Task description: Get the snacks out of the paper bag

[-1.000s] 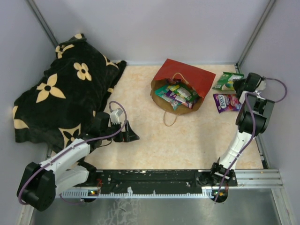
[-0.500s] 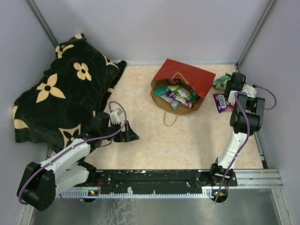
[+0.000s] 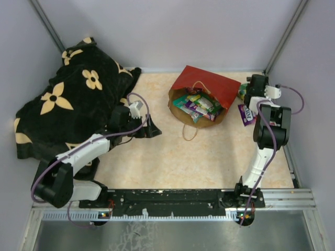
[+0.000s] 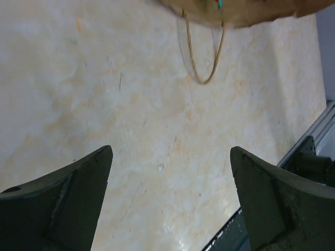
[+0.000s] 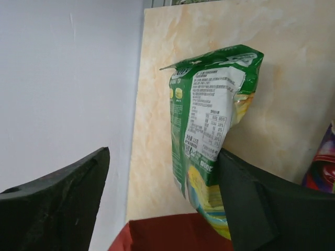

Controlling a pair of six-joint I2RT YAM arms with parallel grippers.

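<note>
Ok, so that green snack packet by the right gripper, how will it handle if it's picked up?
The green snack packet looks puffy and thin-walled, so probably light and soft, denting under a squeeze. Its glossy film may be slippery. Lying flat on the table, it shouldn't roll.

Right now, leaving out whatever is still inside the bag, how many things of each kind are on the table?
Red paper bag: 1
Black flowered blanket: 1
Snack packets outside the bag: 2, a green packet and a purple packet
Total: 4
</note>
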